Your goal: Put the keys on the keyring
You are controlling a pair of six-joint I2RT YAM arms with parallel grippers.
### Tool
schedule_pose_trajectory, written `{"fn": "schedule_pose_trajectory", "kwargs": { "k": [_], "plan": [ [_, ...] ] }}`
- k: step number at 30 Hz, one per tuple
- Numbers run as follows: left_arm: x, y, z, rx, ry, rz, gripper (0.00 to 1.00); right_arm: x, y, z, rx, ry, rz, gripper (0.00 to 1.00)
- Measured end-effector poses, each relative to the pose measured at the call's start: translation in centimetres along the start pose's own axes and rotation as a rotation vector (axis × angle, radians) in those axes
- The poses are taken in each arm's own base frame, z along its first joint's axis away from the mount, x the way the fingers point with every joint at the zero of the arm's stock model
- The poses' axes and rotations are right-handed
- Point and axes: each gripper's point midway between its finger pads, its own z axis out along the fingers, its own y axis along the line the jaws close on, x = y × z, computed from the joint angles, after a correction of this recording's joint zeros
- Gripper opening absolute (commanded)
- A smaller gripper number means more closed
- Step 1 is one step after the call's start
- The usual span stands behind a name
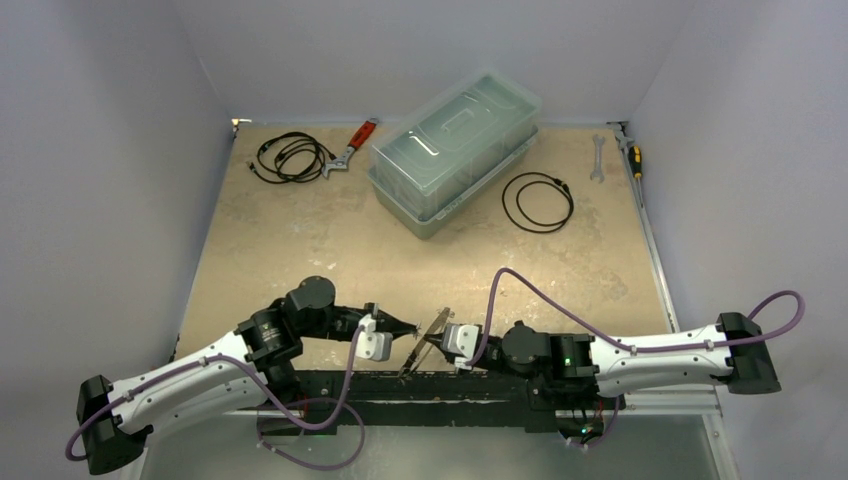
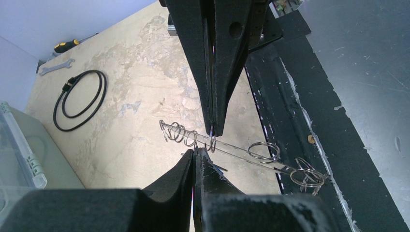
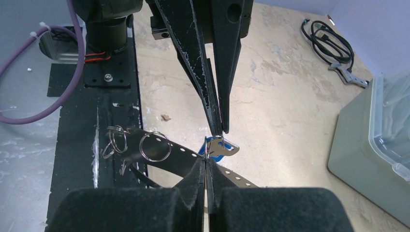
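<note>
See left gripper (image 2: 193,153) and right gripper (image 3: 205,162) both pinched fully shut, tip to tip over the near edge of the table (image 1: 300,240). Find keyring (image 3: 181,159) off the surface, tilted, right at those tips, with small split rings (image 3: 154,147) strung on it. Spot blue-headed key (image 3: 218,151) between both tips. Can't tell which pincer carries keyring or key.

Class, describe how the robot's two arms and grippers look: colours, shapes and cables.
The left arm and right arm have white links between rounded black joints, each trailed by a purple cable. The left gripper and right gripper each have a black body and two black fingers tapering to thin tips. A green light glows on the right arm.
</note>
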Motion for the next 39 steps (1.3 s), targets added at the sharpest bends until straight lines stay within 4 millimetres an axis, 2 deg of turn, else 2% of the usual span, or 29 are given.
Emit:
{"fn": "schedule_pose_trajectory", "kwargs": {
  "k": [14, 39],
  "plan": [
    [-0.87, -0.47, -0.17, 0.025, -0.037, 0.019, 0.00, -0.09, -0.49, -0.11, 0.025, -0.001, 0.005, 0.00],
    [-0.74, -0.76, 0.03, 0.041, -0.035, 0.014, 0.00, -0.70, -0.68, -0.41, 0.028, -0.023, 0.016, 0.00]
  ]
}}
